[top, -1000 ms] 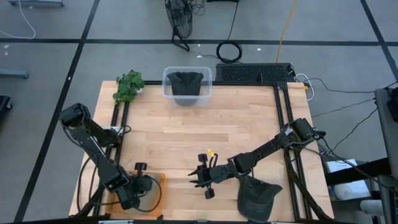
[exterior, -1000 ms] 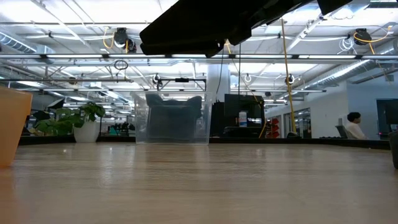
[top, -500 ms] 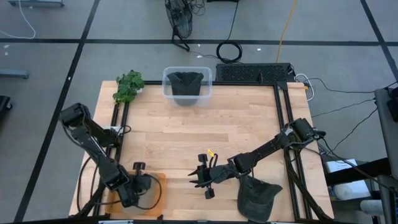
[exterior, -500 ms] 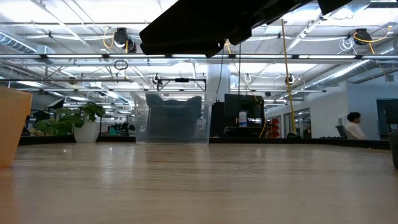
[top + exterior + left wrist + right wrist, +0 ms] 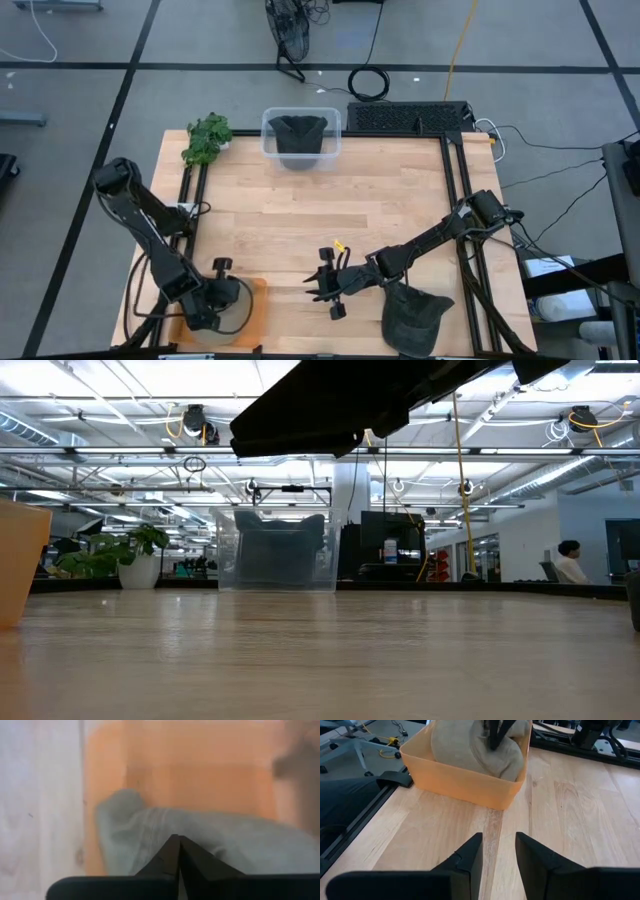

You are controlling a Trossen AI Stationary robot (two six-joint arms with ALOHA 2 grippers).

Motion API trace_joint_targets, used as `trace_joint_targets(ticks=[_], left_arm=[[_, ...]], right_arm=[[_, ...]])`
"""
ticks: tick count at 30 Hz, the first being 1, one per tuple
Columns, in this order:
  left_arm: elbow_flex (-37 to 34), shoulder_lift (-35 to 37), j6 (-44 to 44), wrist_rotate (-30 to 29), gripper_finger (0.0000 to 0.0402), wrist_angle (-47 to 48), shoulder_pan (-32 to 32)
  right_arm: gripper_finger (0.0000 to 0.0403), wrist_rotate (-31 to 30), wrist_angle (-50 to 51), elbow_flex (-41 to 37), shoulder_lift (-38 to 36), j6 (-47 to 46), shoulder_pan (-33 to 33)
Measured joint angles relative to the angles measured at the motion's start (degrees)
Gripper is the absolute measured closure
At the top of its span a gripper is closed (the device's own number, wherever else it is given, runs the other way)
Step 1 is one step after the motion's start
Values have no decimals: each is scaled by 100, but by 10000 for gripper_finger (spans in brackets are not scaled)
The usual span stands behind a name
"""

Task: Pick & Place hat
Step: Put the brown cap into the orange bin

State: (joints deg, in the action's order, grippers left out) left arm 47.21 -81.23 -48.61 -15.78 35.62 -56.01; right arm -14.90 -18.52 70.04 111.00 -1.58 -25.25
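A grey hat (image 5: 145,832) lies bunched in an orange bin (image 5: 254,290) at the table's near left corner; it also shows in the right wrist view (image 5: 470,747). My left gripper (image 5: 212,306) stands over the bin, pointing down, shut on the hat. My right gripper (image 5: 322,285) hovers open and empty over the near middle of the table, facing the bin (image 5: 465,780). A dark hat (image 5: 412,315) lies flat on the table near the front edge, right of my right gripper. My left gripper has its shut fingertips (image 5: 177,842) on the top of the grey hat's bunched cloth (image 5: 487,750), coming from above and pointing down. The tips hide the cloth between them. The hat's lower part rests in the orange bin, and its top stands above the rim.
A clear bin (image 5: 300,140) holding another dark hat stands at the far edge, with a potted plant (image 5: 207,138) to its left. Bare wood lies between it and the arms. The orange bin's wall (image 5: 20,560) shows at the low view's left.
My left arm has shifted a little toward the table's left edge, its gripper staying over the orange bin.
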Motion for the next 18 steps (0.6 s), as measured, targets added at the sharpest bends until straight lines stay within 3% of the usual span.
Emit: trace_joint_targets(ticks=[9,13,18], left_arm=[[-575,-440,-272,332,391,-431,-4],[-500,-393,-24,360,381,-404,-2],[-276,-126,158,402,396,-165,0]], right_arm=[[310,2,-4,0,0,-42,2],[310,2,-13,0,0,-35,8],[310,2,-29,0,0,-35,10]])
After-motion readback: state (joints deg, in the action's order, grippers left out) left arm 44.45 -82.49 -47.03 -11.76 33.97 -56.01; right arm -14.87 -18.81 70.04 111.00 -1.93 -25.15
